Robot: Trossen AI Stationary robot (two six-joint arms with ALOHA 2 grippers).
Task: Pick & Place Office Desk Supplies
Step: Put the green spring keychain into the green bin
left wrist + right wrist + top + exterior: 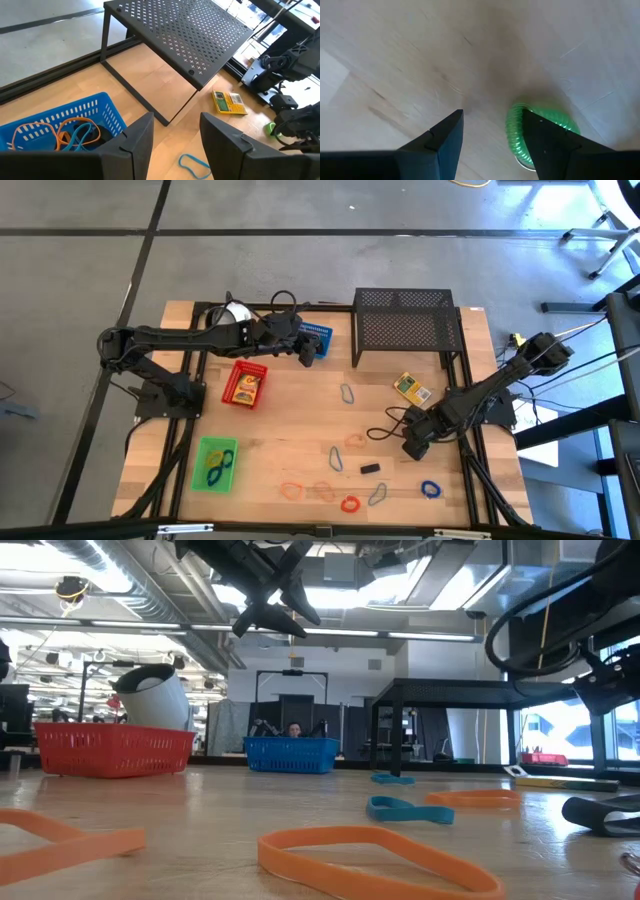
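Right wrist view: the right end effector is hovering open and empty beside a green band near the bench's right edge; centring and closing are being called for next.

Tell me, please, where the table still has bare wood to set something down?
Bare wood lies between the red tray and the grey clip, and between the green tray and the front bands. The front edge is crowded with orange bands and clips.
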